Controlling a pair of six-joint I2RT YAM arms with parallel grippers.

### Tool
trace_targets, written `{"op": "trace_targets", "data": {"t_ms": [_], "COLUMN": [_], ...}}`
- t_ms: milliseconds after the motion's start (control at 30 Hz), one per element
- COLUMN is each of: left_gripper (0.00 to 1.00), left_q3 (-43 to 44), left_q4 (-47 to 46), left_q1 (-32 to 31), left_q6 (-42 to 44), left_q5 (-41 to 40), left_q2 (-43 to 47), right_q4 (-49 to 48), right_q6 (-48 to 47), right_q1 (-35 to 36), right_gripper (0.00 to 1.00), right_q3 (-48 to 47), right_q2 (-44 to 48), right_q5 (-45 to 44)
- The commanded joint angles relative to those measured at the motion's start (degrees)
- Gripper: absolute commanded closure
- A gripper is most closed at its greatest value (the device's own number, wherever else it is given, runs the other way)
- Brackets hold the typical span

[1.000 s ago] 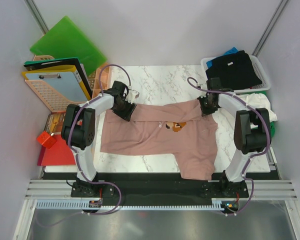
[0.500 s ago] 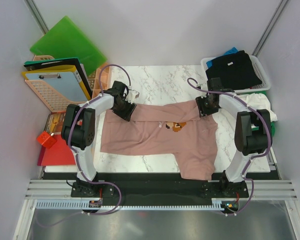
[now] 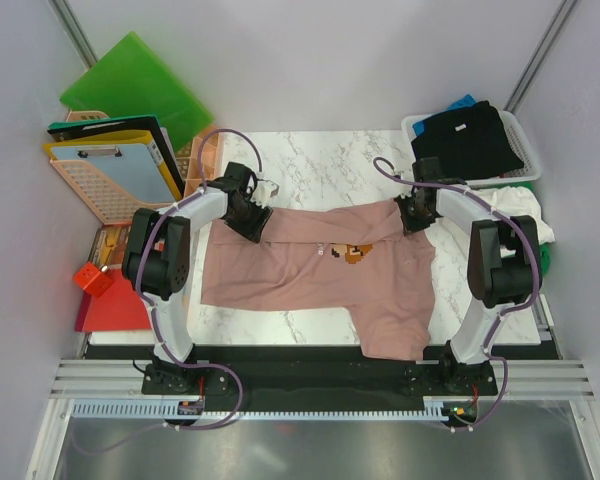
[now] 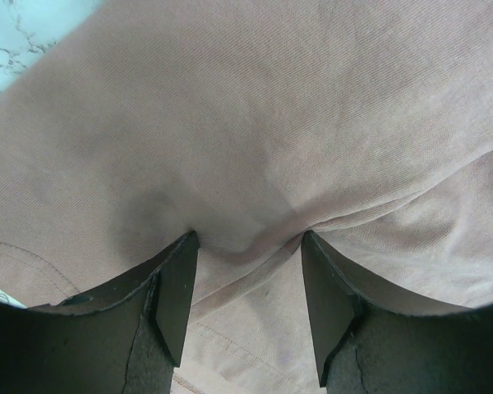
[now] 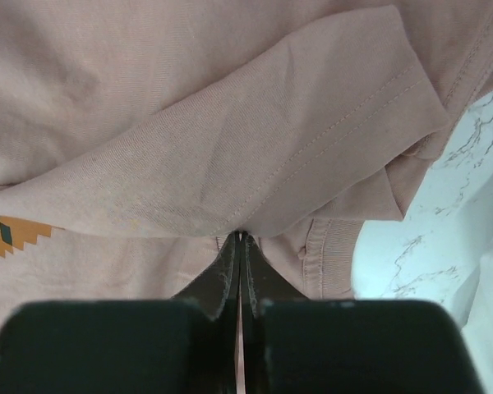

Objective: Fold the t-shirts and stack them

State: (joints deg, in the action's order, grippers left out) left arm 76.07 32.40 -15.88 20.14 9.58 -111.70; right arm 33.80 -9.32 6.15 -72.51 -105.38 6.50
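Observation:
The dusty pink t-shirt [image 3: 300, 275] lies spread across the marble table, its pixel print [image 3: 352, 254] near the middle and one part hanging over the near edge. At the shirt's far left corner, my left gripper [image 3: 252, 222] presses down on it. Its fingers [image 4: 174, 287] stand apart with a ridge of pink cloth [image 4: 255, 164] bulging between the tips, so the left gripper [image 4: 246, 246] is open. My right gripper [image 3: 412, 218] sits at the far right corner by the collar. Seen from its wrist, the right gripper [image 5: 241, 236] is shut on a folded edge of the pink t-shirt [image 5: 230, 156].
A white basket [image 3: 412, 128] at the back right holds black and blue shirts [image 3: 470, 140]. A white shirt [image 3: 525, 212] lies beside the right arm. Left of the table are a green folder [image 3: 135, 85], clipboards [image 3: 120, 160], a peach basket [image 3: 85, 195], a red folder [image 3: 110, 312] and a red block [image 3: 93, 279].
The right gripper opened for a moment, shifted slightly at the collar corner, and has closed on the cloth again. The left arm and the shirt have not moved.

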Motion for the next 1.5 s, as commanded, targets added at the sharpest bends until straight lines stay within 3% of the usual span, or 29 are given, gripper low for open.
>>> {"op": "trace_targets", "data": {"t_ms": [0, 300, 567, 633, 667, 767, 933, 967, 1067, 1233, 1467], "left_gripper": [0.39, 0.39, 0.4, 0.4, 0.4, 0.4, 0.4, 0.4, 0.4, 0.4, 0.4], "left_q3": [-2.2, -2.6, -1.8, -2.0, -2.2, -2.3, -2.0, -2.1, -2.4, -3.1, -4.2], "left_q4": [2.1, 2.0, 2.0, 2.1, 2.1, 2.0, 2.0, 2.0, 2.0, 2.0, 1.6], "left_q1": [-0.1, -0.1, -0.1, -0.1, 0.0, -0.1, -0.2, -0.1, -0.1, -0.2, -0.1], "left_q6": [1.7, 1.7, 1.7, 1.6, 1.6, 1.4, 1.1, 1.2, 1.4, 1.7, 2.3], "left_q5": [-0.3, -0.6, -0.6, -0.7, -0.7, -0.7, -0.6, -0.7, -1.1, -1.5, -1.9], "left_q2": [-0.6, -1.2, -1.9, -1.7, -1.5, -1.5, -1.7, -1.6, -1.2, -0.5, 0.1], "right_q4": [-0.3, 6.6, 11.2, 11.9, 11.6, 9.1, 2.9, 2.1, -0.4, -1.8, -2.5], "right_q6": [-0.2, -2.5, -4.7, -5.7, -6.1, -6.3, -3.5, -1.8, 0.5, 3.3, 3.1], "right_q1": [0.0, 0.6, 2.0, 2.3, 2.3, 2.2, 2.1, 1.8, 1.3, 1.3, 0.4], "right_gripper": [1.0, 1.0, 1.0, 0.89, 0.67, 0.45, 0.49, 0.57, 0.7, 0.72, 0.72], "right_q3": [-0.6, 0.3, 6.5, 8.2, 8.8, 10.7, 9.9, 9.3, 6.1, 0.4, 0.4], "right_q2": [1.5, 10.4, 18.3, 19.2, 20.4, 20.7, 14.3, 13.0, 7.8, 0.9, 1.4], "right_q5": [0.3, 4.7, 7.3, 5.7, 4.5, 0.0, 1.1, 1.6, 4.4, 5.9, 3.3]}}
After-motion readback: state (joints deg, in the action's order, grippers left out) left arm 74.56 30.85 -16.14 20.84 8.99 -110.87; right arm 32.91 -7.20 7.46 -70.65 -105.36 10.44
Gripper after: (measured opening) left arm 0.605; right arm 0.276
